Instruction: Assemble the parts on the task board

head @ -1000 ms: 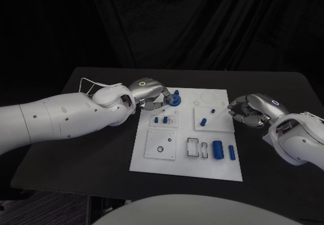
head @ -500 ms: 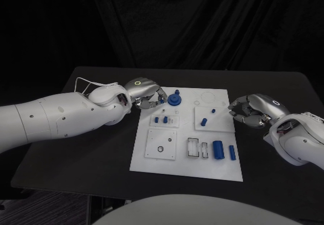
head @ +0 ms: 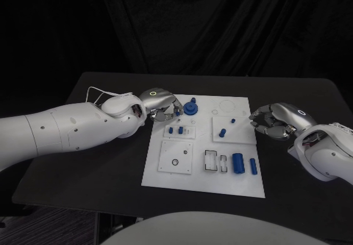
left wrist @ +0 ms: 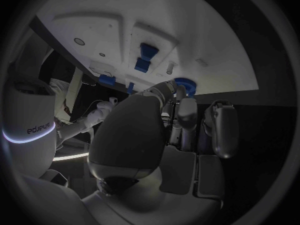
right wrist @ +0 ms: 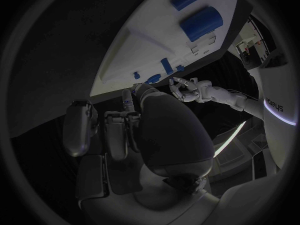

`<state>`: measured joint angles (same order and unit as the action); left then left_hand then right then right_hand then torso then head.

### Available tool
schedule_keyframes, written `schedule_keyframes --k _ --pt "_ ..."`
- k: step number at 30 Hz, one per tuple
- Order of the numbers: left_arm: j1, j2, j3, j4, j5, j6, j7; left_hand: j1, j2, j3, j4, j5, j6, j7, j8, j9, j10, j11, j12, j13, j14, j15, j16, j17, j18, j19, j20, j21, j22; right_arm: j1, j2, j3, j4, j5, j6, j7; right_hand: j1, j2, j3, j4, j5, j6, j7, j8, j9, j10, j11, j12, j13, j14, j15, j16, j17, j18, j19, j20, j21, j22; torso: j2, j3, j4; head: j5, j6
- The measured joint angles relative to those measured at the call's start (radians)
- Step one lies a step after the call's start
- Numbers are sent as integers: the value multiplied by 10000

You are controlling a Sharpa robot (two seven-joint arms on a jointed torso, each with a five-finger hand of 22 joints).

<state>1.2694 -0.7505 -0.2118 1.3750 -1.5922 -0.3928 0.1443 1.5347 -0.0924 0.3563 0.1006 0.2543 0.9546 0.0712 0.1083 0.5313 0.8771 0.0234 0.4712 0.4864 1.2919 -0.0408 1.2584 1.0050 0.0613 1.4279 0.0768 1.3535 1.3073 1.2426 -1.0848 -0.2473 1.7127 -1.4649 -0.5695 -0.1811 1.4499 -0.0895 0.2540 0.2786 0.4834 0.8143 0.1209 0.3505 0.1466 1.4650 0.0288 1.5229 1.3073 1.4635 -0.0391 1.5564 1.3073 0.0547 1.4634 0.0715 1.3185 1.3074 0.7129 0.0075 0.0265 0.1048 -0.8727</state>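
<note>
Sitting in the upper middle of the frame, the blue gear (head: pixel 191 108) stands on the task board (head: pixel 206 178). The left hand (head: pixel 163 105), curled and holding nothing, has moved down a little beside it. That part looks done. The right hand (head: pixel 278 121) stays curled and empty, right of the board, above the surface (head: pixel 88 173).

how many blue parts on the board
About 8: a gear and peg by the left robot hand, two left-centre, two right-centre, two cylinders near-right. Fingers may hide more.
</note>
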Motion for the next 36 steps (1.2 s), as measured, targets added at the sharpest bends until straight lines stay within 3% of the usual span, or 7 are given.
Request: schedule_keyframes --k 36 --pt "-97 160 1 -23 -2 649 -211 4 -3 0 0 -39 36 36 -1 -8 17 18 -87 -47 -108 33 -79 -133 -2 -74 3 -101 6 -8 33 2 -25 4 82 -6 0 0 0 0 0 0 0 0 3 0 0 0 0 0 0 0 0 0 0 0 0 6 -18 14 -15 33 0"
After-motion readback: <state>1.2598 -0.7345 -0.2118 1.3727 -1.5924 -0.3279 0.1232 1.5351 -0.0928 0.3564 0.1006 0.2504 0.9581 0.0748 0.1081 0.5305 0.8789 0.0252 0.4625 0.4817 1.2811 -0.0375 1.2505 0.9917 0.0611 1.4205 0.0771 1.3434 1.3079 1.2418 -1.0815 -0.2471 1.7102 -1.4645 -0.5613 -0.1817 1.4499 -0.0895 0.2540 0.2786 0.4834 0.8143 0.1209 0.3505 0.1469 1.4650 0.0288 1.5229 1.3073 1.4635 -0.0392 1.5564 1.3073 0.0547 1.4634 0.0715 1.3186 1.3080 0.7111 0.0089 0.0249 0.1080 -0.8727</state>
